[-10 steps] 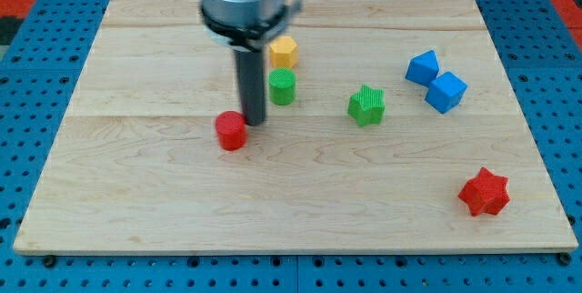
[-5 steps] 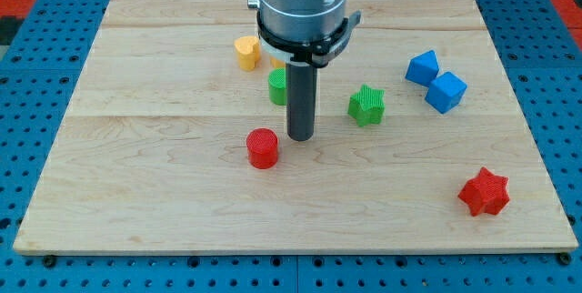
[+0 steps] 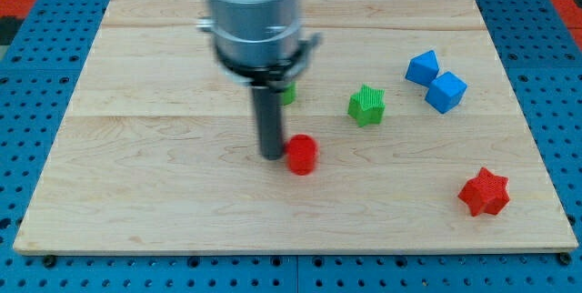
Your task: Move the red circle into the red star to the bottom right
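The red circle [image 3: 302,155] is a small red cylinder near the board's middle. My tip [image 3: 272,156] stands right against its left side, touching or nearly so. The red star [image 3: 483,192] lies far off toward the view's bottom right, near the board's right edge. The rod and the arm's grey body rise above the tip and are blurred by motion.
A green star [image 3: 366,105] sits right of the arm. A green block [image 3: 287,94] is mostly hidden behind the rod. Two blue blocks [image 3: 422,67] [image 3: 446,91] sit at the upper right. The wooden board [image 3: 136,193] rests on a blue pegboard.
The red circle has slid right and slightly down across the frames. My tip went from the circle's upper right to its left side. The yellow block, seen earlier, is now hidden behind the arm.
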Motion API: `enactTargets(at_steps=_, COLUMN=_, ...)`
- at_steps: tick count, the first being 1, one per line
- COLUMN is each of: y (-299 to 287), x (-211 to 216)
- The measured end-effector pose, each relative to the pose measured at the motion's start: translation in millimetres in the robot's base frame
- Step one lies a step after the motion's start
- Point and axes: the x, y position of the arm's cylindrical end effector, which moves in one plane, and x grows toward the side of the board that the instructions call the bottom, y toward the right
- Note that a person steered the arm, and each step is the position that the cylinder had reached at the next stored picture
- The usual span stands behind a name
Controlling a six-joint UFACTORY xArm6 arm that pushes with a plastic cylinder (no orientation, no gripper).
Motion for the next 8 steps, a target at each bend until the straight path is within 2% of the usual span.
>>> enactTargets(at_steps=1, y=52.5, x=4.2)
enactTargets(at_steps=2, y=68.7, x=21.8)
enactTargets(at_steps=4, y=140.1, x=27.1)
enactTargets(at_steps=8, y=149.6, x=26.5)
